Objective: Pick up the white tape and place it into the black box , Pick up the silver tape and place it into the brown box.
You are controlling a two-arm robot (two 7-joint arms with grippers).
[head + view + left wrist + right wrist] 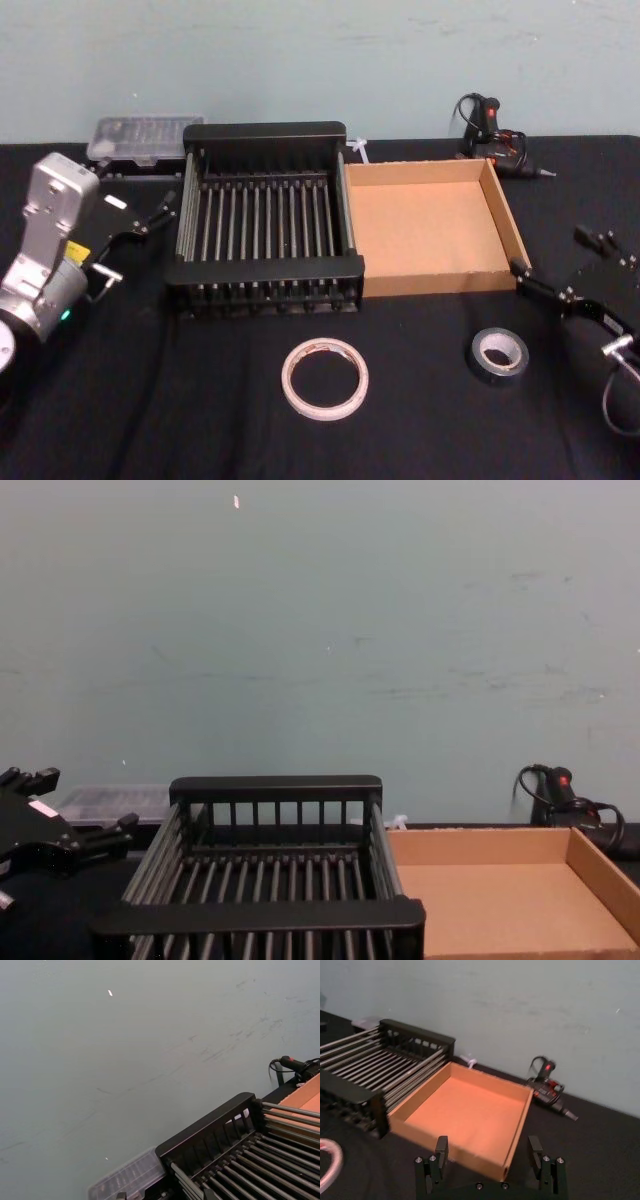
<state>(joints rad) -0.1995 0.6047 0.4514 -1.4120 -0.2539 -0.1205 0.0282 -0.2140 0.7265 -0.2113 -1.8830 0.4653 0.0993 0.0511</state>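
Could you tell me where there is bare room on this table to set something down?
The cloth before the black box, left of the white tape, is bare, as is the strip between the white tape and the silver tape. Both boxes are empty, including the brown box. It is crowded around the right gripper and the left gripper.

White tape (325,378), grey-silver tape (498,356), black slatted box (266,228), plain tan-brown box (430,228)
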